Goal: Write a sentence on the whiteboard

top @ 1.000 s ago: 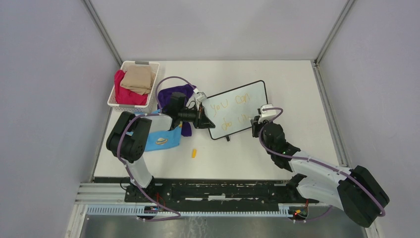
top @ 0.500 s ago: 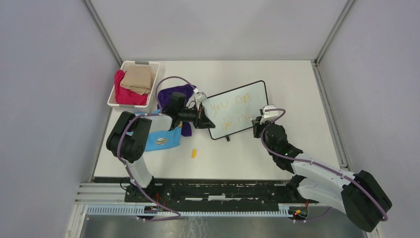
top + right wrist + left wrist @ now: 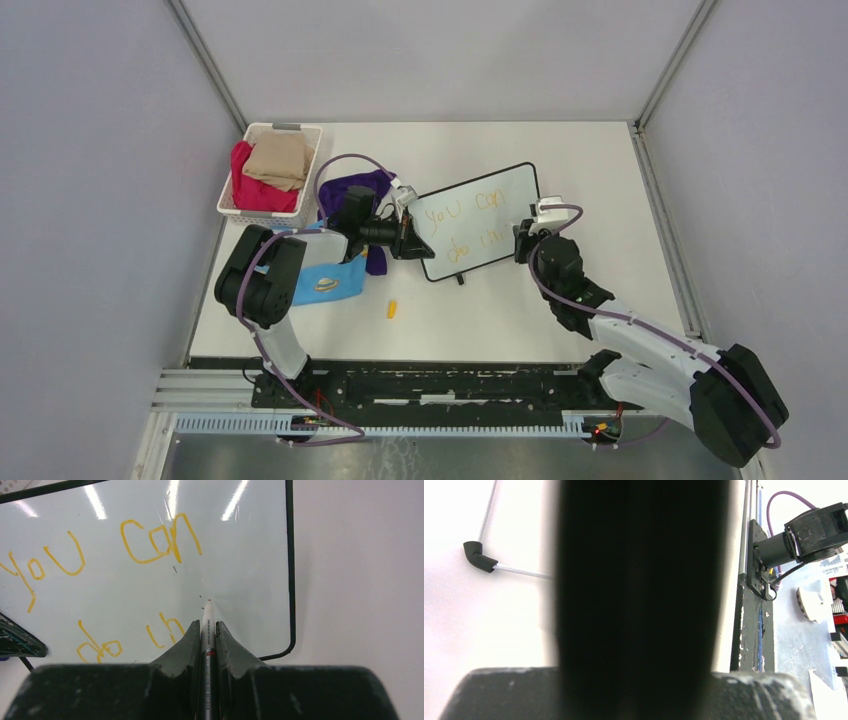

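The whiteboard (image 3: 503, 198) lies tilted at the table's middle, and it also fills the right wrist view (image 3: 240, 555). The sentence (image 3: 462, 228) is in yellow-orange and reads "you can" over "do th" (image 3: 100, 545). My right gripper (image 3: 523, 240) is shut on a white marker (image 3: 208, 617), whose tip is off the board, above and right of "th". My left gripper (image 3: 408, 238) is at the board's left edge and appears shut on it. In the left wrist view a dark blurred mass (image 3: 639, 605) hides the jaws.
A white basket (image 3: 233, 200) with red and tan cloths stands at the far left. A purple cloth (image 3: 352, 188) and a blue cloth (image 3: 325, 282) lie under the left arm. A small yellow cap (image 3: 393, 309) lies in front of the board.
My right gripper has moved a little up and to the right along the board's right side with the marker. The left arm and the board have not moved.
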`<state>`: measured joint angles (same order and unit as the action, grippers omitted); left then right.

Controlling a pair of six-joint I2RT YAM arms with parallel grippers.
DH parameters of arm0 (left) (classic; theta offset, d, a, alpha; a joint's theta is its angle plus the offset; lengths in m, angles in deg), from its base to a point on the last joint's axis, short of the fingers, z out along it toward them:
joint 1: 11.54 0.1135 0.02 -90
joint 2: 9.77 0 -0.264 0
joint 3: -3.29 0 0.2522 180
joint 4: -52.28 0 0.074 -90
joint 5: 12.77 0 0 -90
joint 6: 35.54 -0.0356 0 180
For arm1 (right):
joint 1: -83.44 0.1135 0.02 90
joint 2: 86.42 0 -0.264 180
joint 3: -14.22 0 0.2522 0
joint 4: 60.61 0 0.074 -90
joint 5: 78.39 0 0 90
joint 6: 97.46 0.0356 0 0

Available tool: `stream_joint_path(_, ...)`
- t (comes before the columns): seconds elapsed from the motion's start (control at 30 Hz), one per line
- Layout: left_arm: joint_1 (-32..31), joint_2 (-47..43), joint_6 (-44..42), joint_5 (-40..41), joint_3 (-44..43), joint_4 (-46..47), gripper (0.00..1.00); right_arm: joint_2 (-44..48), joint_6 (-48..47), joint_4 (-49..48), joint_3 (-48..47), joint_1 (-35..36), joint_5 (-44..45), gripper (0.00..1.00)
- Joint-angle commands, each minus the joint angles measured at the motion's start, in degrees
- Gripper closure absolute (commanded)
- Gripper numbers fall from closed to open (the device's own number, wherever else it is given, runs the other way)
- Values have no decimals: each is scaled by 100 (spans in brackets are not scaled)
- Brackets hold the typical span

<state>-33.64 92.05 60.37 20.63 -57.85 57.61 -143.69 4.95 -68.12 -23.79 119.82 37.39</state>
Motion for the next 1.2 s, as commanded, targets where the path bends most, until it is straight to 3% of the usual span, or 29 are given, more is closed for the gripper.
stream_joint_path(0.0,-187,301,-415,643,80,-811,98,-89,42,-32,-248,-48,139,100)
stream_joint_path(0.8,-193,310,-424,644,77,-828,98,-517,-46,-228,-340,-123,-68,100)
stream_joint_path(1.17,-196,323,-435,691,70,-855,98,-411,177,-251,75,-123,-351,100)
